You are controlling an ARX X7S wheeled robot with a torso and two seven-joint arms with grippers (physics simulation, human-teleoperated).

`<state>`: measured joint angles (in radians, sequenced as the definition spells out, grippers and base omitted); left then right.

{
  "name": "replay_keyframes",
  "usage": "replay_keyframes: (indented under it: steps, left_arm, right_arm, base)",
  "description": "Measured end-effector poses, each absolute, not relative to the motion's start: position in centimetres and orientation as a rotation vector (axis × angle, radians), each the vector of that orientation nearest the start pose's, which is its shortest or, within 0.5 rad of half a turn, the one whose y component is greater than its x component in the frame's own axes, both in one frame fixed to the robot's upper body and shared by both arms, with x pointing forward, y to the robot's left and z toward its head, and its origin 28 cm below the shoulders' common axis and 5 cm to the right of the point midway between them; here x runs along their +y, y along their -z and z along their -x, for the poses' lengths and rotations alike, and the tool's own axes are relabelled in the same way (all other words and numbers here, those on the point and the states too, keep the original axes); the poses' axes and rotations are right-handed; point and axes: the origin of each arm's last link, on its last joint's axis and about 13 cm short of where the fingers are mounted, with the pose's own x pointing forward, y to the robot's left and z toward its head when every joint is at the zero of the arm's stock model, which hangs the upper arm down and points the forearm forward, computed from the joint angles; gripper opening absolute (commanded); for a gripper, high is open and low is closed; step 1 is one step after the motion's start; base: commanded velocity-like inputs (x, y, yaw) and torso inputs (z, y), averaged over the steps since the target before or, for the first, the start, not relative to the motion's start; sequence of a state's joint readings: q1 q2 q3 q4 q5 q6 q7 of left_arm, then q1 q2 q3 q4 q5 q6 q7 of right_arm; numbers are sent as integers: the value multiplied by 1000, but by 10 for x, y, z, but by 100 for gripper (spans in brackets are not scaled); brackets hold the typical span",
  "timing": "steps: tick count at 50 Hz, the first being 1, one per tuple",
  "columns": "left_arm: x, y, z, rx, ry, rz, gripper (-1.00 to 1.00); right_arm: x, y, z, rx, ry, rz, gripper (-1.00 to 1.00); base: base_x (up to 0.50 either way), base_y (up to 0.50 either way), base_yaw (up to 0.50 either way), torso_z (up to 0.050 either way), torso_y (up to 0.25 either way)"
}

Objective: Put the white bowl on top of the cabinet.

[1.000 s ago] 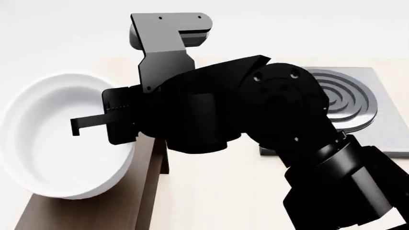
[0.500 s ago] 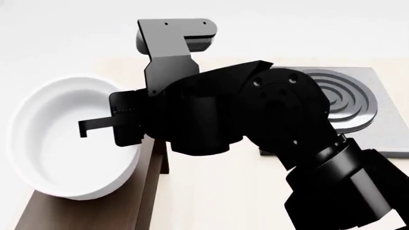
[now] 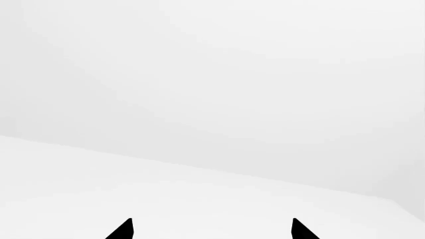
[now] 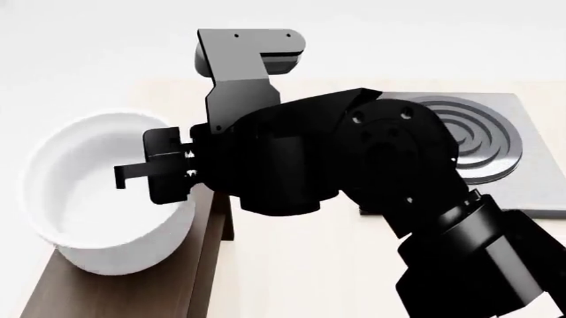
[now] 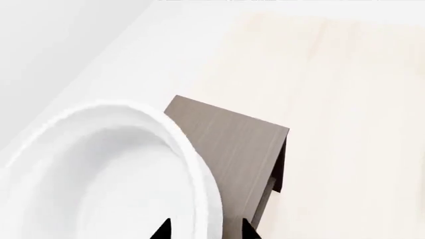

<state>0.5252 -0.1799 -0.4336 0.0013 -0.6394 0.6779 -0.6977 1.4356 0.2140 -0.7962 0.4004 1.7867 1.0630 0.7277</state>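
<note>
The white bowl (image 4: 106,192) is held tilted on its side over the far end of the cabinet (image 4: 124,291), its mouth facing the head camera and its lower wall just at or above the dark wood top; whether it touches cannot be told from here. Over the last second it has shifted a little to the right and turned more upright, so that less of its inside and more of its outer wall now shows. I judge this to be the lowering step, with the bowl being righted so its base can meet the cabinet top; the release is not yet done.

The right pincer (image 4: 168,173) is clamped on the bowl's rim, one finger showing inside the bowl and the other hidden behind the wall.

The right wrist view adds what the head view hides behind the black arm: the rim (image 5: 192,164) passes between the two dark fingertips (image 5: 161,232), and the cabinet's (image 5: 232,144) far end and open side lie just beside the bowl, with the pale wooden surface (image 5: 345,99) beyond. The head view alone shows the grey stove plate (image 4: 495,139) with its ringed burner, well apart to the right.

The left wrist view shows only blank white and the two tips of the left pincer (image 3: 211,230), which stand apart and hold nothing.
</note>
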Motion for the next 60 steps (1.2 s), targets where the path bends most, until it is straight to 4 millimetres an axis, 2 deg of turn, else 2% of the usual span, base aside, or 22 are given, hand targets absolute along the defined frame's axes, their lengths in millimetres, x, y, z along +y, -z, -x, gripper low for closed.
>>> replay_keyframes:
  steps: [19, 34, 60]
  left_arm:
    - [345, -11, -57, -268, -1278, 263, 100]
    - [345, -11, -57, -268, -1278, 265, 100]
    - [345, -12, -58, -269, -1275, 265, 100]
  right_arm:
    - [-11, -293, -323, 642, -525, -49, 100]
    - [-16, -304, -322, 608, -511, -53, 100]
    - [-45, -331, -311, 502, -427, -71, 100]
  base:
    - [0, 0, 0, 0, 0]
    - [0, 0, 0, 0, 0]
    - [0, 0, 0, 0, 0]
